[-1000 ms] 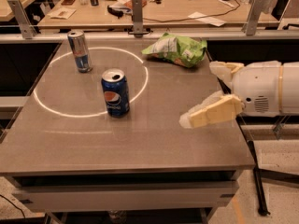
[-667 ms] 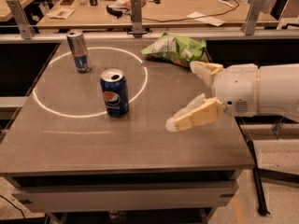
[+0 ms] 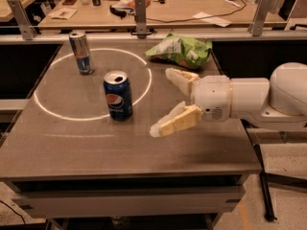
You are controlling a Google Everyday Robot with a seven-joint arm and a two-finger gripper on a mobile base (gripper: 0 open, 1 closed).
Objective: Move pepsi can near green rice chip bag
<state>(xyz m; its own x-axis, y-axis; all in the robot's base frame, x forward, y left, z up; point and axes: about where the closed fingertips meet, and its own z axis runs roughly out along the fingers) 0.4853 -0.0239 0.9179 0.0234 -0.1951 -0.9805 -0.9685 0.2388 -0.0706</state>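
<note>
The pepsi can point(image 3: 118, 96), dark blue with a round red, white and blue logo and a silver top, stands upright on the grey table point(image 3: 72, 143), left of centre. The green rice chip bag point(image 3: 181, 50) lies at the table's far edge, right of centre. My gripper point(image 3: 163, 102) reaches in from the right on a white arm. Its two cream fingers are spread wide and hold nothing. It is a short way right of the can, apart from it, and in front of the bag.
A slimmer silver and blue can point(image 3: 81, 52) stands at the far left, inside a white ring of light point(image 3: 57, 121) on the tabletop. Metal posts point(image 3: 140, 16) line the far edge. A cluttered bench point(image 3: 192, 6) lies behind.
My gripper has moved left across the table, from near the right edge toward the pepsi can. The can, the bag and the slim can have not moved.
</note>
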